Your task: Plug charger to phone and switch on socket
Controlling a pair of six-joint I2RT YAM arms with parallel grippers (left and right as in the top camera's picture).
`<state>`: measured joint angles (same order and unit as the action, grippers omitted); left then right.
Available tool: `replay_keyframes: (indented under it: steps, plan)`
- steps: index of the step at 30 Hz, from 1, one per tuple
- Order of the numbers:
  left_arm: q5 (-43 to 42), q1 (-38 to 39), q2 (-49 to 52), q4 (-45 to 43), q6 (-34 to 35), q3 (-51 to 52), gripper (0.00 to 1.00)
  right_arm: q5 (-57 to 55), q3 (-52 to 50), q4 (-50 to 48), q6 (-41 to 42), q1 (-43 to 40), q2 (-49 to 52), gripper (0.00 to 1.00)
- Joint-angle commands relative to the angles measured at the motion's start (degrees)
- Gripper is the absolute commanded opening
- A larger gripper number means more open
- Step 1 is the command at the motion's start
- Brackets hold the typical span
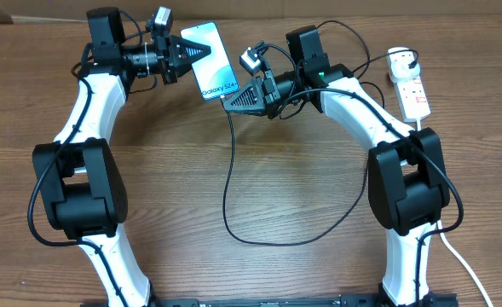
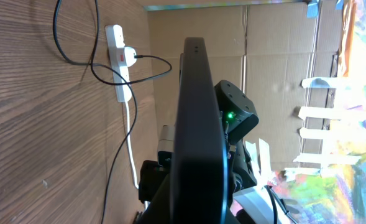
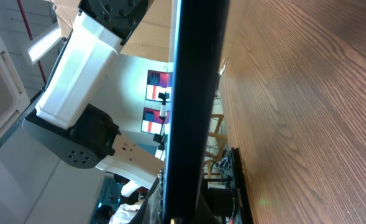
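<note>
phone point(image 1: 210, 61) clamped in left fingers point(image 1: 191, 51), right fingers point(image 1: 238, 98) at its end, grip unclear, socket point(image 1: 412, 89) well apart.

The left arm point(image 1: 87, 98) and right arm point(image 1: 360, 107) share one build: glossy white curved shells between bulky black joint housings. Thin black cables point(image 1: 32, 200) loop loosely beside each elbow. The left gripper point(image 1: 189, 53) and right gripper point(image 1: 227, 101) are black and wedge-shaped. A small grey camera point(image 1: 251, 60) sits on the right wrist, and a green light point(image 2: 230, 116) glows on that arm's black joint housing. Small dots point(image 3: 77, 152) on a left-arm joint may be screw holes.
</note>
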<state>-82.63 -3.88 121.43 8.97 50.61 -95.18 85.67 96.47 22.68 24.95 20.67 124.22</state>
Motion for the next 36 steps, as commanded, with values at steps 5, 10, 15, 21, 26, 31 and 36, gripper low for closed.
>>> replay_keyframes:
  steps: [5, 10, 15, 21, 26, 31, 36]
  plan:
    - [-5.95, 0.55, 0.02, -0.17, 0.85, -0.55, 0.04, -3.58, 1.64, -0.35, 0.83, -0.07, -2.19, 0.04]
    - [-6.88, 0.59, 0.02, -0.13, 0.90, -0.55, 0.04, -6.36, 1.64, -0.39, 2.34, -0.04, -2.19, 0.04]
    - [-7.04, 0.63, 0.02, -0.13, 1.95, -0.55, 0.04, -6.82, 1.64, -1.90, 2.38, -0.07, -2.19, 0.04]
    - [-7.04, 0.63, 0.02, -0.13, 2.19, -0.55, 0.05, -8.39, 1.64, -4.66, 5.75, -0.07, -2.19, 0.04]
    - [-7.41, 0.63, 0.02, -0.15, 2.16, -0.55, 0.04, -9.16, 1.64, -4.59, 5.73, -0.04, -2.16, 0.04]
    - [-4.74, 0.63, 0.02, -0.20, 1.77, -0.55, 0.04, -9.16, 1.64, -4.57, 5.73, -0.07, -2.16, 0.60]
    - [-0.33, 0.28, 0.02, -0.22, 0.61, -0.55, 0.04, -9.18, 1.64, -2.93, 5.70, -0.07, -2.16, 0.82]
